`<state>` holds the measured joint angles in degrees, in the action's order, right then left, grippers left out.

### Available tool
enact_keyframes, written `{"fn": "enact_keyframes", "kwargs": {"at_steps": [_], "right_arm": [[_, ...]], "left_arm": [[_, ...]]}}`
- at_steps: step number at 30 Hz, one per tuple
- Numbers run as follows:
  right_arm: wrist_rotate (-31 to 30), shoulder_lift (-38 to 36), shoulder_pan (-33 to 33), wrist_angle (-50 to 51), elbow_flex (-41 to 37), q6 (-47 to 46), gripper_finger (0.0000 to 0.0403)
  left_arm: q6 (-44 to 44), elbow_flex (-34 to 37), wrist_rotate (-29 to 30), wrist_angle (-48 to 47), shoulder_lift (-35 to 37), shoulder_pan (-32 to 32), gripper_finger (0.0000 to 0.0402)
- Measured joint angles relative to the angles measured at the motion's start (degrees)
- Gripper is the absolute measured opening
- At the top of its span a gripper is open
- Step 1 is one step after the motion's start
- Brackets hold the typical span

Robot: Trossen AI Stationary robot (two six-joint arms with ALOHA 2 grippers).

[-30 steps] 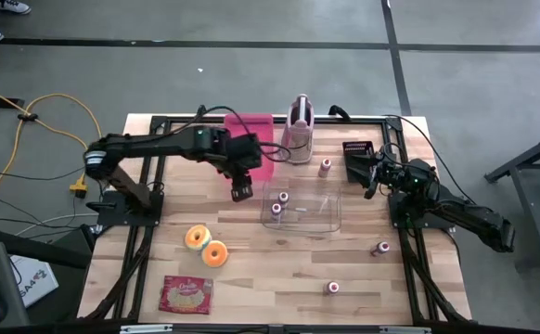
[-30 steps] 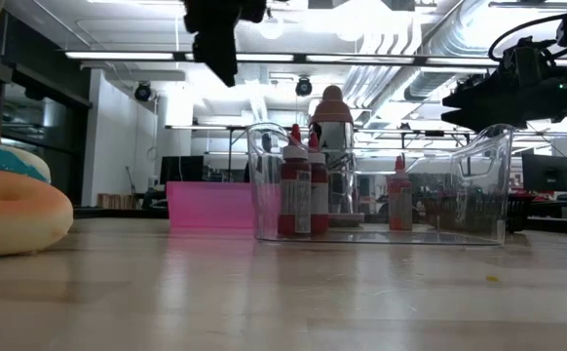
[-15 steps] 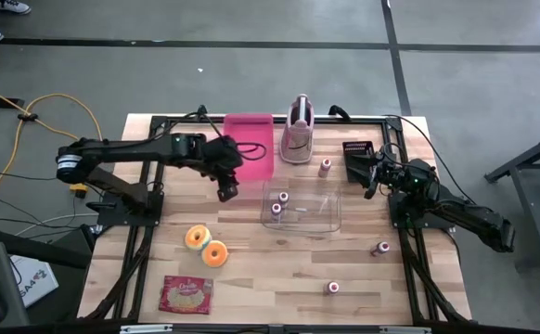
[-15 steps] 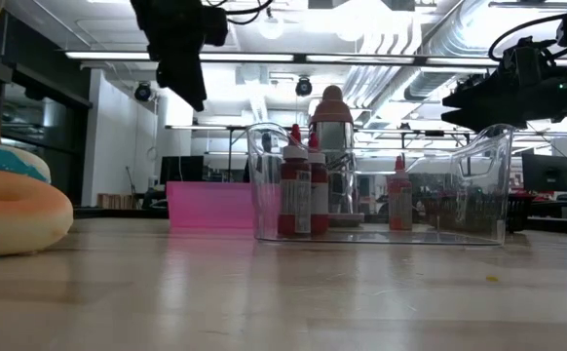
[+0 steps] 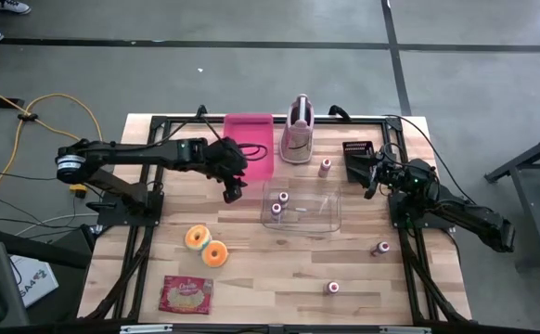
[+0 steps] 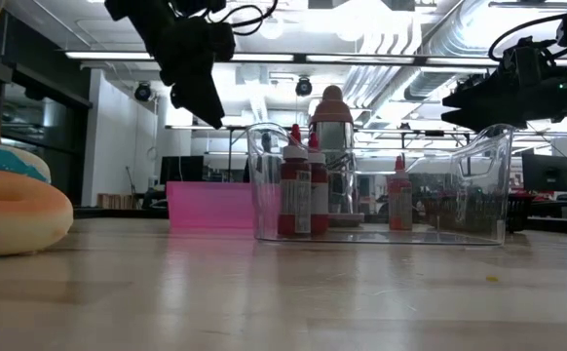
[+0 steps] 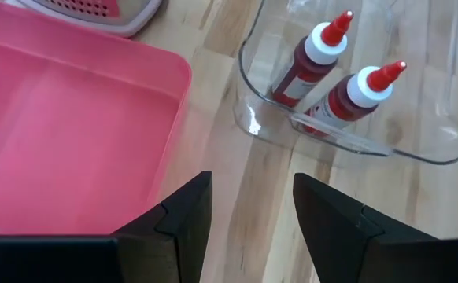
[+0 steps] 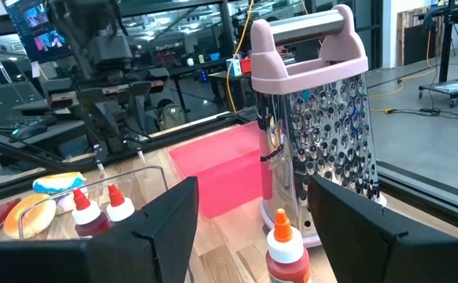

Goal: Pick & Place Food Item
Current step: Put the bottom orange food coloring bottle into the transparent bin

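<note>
Since the earlier frame, the left gripper [image 5: 234, 192] has been drawn back from beside the clear plastic rectangular bin [image 5: 335, 215] and is now held above bare wood just off the near corner of the shallow pink plastic tray [image 5: 250, 125]; its fingers [image 7: 183, 212] are seen spread apart with nothing between them. Two small red sauce bottles with white caps [image 7: 323, 82] stand upright inside the clear bin at its left end. The right gripper [image 5: 357, 163] is parked at the far right of the wooden slatted table [image 5: 279, 269], fingers parted and empty, facing the pink-handled metal box grater [image 5: 297, 132]. A third small red bottle [image 5: 325, 167] stands on the table between the grater and the right gripper; two more [image 5: 382, 248] [image 5: 332, 288] stand apart on the near right side. Two glazed toy doughnuts [image 5: 206, 246] lie touching on the near left, and beside them a red snack packet [image 5: 186, 295] lies flat; its print cannot be read with certainty.
</note>
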<state>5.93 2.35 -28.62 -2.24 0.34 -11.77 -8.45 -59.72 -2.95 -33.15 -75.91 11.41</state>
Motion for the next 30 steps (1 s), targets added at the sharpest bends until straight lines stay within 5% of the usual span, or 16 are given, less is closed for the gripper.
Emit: {"fn": "enact_keyframes", "kwargs": {"at_steps": [9, 30], "right_arm": [[0.0, 0.0, 0.0, 0.0, 0.0, 0.0, 0.0227], [0.0, 0.0, 0.0, 0.0, 0.0, 0.0, 0.0227]], "left_arm": [[0.9, 0.0, -8.8, 0.3, 0.0, 5.2, 0.0173], [1.2, 0.0, -7.4, 6.7, 0.7, 3.3, 0.0173]]}}
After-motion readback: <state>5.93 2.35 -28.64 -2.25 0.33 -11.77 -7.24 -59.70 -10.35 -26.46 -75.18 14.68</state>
